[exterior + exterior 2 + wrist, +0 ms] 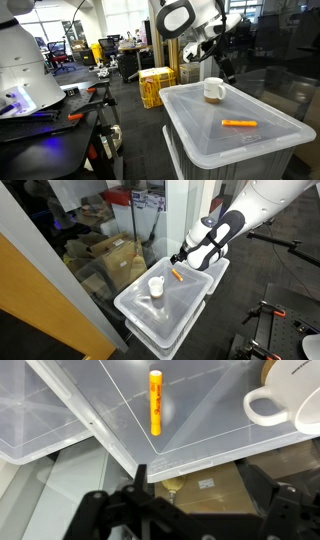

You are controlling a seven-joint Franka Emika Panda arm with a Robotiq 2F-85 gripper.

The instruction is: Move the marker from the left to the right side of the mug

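Note:
The orange marker (156, 402) lies flat on the clear lid of a plastic bin (60, 410). The white mug (290, 395) stands upright on the same lid, apart from the marker, handle towards it. Both exterior views show the marker (238, 124) (176, 275) and the mug (213, 90) (156, 286). My gripper (198, 480) is open and empty. It hangs just beyond the lid's edge, short of the marker, and touches nothing. It also shows in both exterior views (224, 66) (180, 258).
The lid tops stacked clear bins (240, 145) (185, 310). Yellow crates (155, 85) stand behind them and a cluttered workbench (50, 115) to one side. Cardboard boxes (110, 255) sit behind a glass wall. Brown cardboard (215, 490) lies below the gripper.

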